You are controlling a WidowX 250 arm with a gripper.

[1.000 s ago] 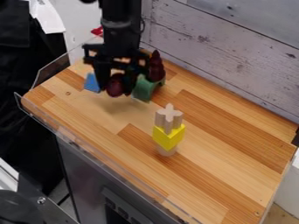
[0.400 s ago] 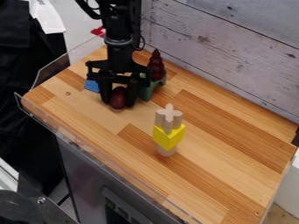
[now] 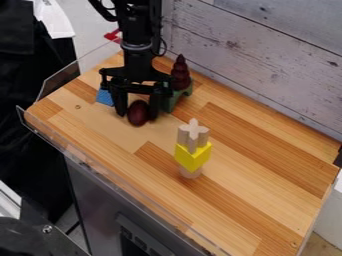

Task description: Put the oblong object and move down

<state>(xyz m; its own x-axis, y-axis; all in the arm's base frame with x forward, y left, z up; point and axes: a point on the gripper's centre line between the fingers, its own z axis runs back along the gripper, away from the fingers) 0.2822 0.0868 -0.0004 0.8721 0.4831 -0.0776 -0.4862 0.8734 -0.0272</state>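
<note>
Tabletop (image 3: 267,175) beside pale plank wall (image 3: 260,60)

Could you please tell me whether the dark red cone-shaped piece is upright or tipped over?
Upright: the dark red cone-shaped piece points its narrow tip upward, with its wider end down at the green block.

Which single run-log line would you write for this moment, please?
gripper: low over wooden worktop | dark red egg: at gripper | yellow block: beneath cross-shaped piece | dark red cone: above green arch
</note>
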